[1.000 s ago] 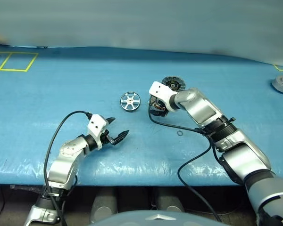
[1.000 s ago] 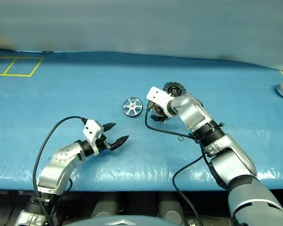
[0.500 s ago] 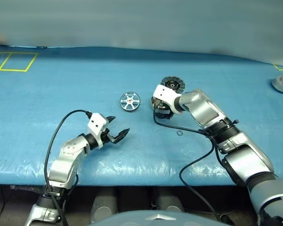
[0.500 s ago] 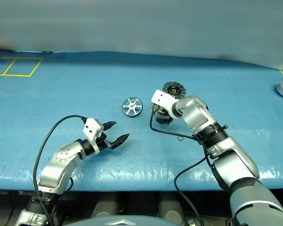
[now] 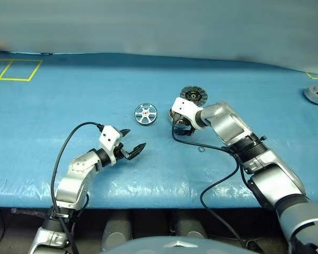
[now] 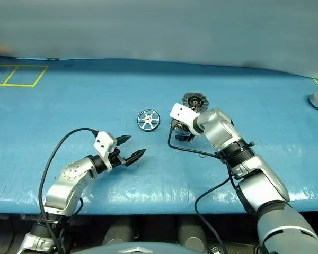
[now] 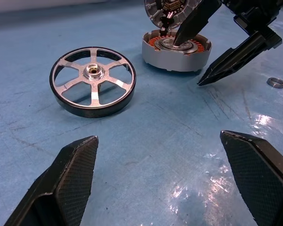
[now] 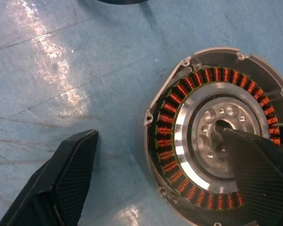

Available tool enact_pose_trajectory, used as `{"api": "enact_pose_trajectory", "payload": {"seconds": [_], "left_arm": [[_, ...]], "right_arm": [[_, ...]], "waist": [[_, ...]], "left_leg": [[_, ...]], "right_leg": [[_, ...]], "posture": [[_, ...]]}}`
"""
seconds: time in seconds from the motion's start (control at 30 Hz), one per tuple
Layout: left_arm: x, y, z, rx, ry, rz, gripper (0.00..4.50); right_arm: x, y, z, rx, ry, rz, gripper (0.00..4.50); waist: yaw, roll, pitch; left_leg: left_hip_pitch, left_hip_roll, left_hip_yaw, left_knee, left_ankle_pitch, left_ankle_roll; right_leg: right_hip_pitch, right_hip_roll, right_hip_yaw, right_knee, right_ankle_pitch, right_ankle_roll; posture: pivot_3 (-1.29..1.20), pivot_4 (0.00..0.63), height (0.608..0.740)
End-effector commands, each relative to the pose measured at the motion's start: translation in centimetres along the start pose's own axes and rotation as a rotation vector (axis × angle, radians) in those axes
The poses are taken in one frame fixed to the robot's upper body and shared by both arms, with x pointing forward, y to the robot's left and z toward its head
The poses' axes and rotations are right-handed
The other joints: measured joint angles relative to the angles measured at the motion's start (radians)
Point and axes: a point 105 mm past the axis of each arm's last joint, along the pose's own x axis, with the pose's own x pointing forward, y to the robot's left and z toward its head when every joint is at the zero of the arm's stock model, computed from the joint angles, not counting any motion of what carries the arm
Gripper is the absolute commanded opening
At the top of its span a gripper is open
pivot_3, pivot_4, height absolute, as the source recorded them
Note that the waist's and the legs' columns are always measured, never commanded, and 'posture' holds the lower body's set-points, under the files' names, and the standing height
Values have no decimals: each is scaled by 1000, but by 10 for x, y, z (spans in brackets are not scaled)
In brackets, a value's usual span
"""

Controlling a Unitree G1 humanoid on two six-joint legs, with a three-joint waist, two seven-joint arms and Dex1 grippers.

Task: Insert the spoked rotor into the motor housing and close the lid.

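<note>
The spoked rotor (image 5: 146,114) lies flat on the blue mat, a shiny silver wheel with a dark rim. Just to its right stands the motor housing (image 8: 179,136), its copper windings ringing a silver centre. The lid (image 5: 193,95) stands tilted open at the housing's far edge, ribbed face showing. My right gripper (image 5: 180,126) is open and points down into the housing. One fingertip (image 8: 245,150) is over the silver centre and the other is outside the wall, apart from it. My left gripper (image 5: 131,150) hovers open nearer the front, aimed at the rotor (image 7: 92,87) and holding nothing.
A small metal ring (image 5: 202,150) lies on the mat near the right forearm. A grey round part (image 5: 317,93) sits at the far right. Yellow tape lines (image 5: 15,69) mark the far left. The mat's front edge (image 5: 164,197) runs below both arms.
The right wrist has tilted slightly over the housing, uncovering more of the lid. Rotor, housing and left gripper stand as before.
</note>
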Motion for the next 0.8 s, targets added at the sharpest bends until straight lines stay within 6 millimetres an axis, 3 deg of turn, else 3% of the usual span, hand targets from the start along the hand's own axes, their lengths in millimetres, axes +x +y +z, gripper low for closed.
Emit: {"api": "enact_pose_trajectory", "payload": {"seconds": [0.03,0.17,0.33,0.57,0.67,0.8], "left_arm": [[0,2,10,27,-41,6,4500],[-1,4,9,30,-42,13,4500],[-7,6,8,64,-25,32,4500],[-23,-3,2,148,-4,20,4500],[-30,-7,5,158,-37,24,4500],[-37,-9,5,139,-51,38,4500]], "right_arm": [[7,1,-11,18,55,30,3569],[10,5,-11,12,68,65,2204],[13,34,-11,58,42,170,2170],[6,111,-11,43,-29,223,2170],[1,140,-10,28,-49,251,2170],[-5,164,-1,-8,-96,281,2170]], "waist": [[-1,0,0],[-1,-1,-1],[-3,-3,-3],[-5,-5,-17],[-5,-7,-22],[-7,-9,-25]], "left_leg": [[0,0,0,0,0,0],[4,0,0,0,0,0],[11,0,0,0,0,0],[15,4,0,-5,-5,-4],[16,5,0,-5,-7,-6],[18,7,0,-5,-8,-8]], "right_leg": [[0,0,0,0,0,0],[4,0,0,-1,0,-1],[11,0,0,-1,-4,-4],[11,3,-1,0,-6,-6],[12,4,-1,1,-11,-14],[13,4,-2,1,-15,-11]], "posture": [[0,150,740],[0,150,740],[0,150,740],[0,150,740],[0,150,740],[0,150,740]]}}
